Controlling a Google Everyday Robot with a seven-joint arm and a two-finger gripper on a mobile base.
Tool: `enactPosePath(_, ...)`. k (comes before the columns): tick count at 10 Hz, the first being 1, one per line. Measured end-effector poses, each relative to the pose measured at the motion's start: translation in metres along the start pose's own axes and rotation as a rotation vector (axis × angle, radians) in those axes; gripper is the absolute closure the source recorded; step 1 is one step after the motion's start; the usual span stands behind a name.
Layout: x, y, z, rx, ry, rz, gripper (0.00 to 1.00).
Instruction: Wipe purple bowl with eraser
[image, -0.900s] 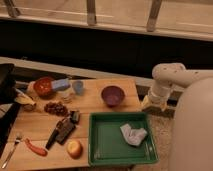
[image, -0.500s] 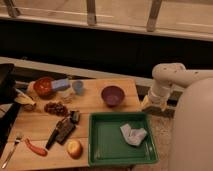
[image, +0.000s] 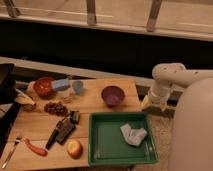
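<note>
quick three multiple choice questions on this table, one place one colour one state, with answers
1. Where is the gripper relative to the purple bowl?
A) right of it, past the table edge
B) directly above it
C) left of it

2. What colour is the tray holding the crumpled cloth?
A) blue
B) green
C) white

3. What state is the eraser in?
A) held by the gripper
B) inside the tray
C) lying on the table

Answers: 1 A, it hangs off the right edge; 2 B, its rim is green; 3 C, it lies left of the tray, gripper open and empty.
</note>
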Motion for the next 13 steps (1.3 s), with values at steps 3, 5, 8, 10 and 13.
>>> enactPosePath(3,0.0,0.0,-0.001,-0.008,-0.002,-0.001,0.3)
enactPosePath(5,0.008,0.015,-0.013,-0.028,-0.071,-0.093,0.3)
enactPosePath(8,0.008,0.076,-0.03,-0.065,-0.129,-0.24,0.3)
enactPosePath(10,0.008,0.123,-0.04,-0.091,-0.154,-0.327,0.3)
enactPosePath(13,0.026,0.209,-0.048,-0.139,-0.178,-0.457,0.3)
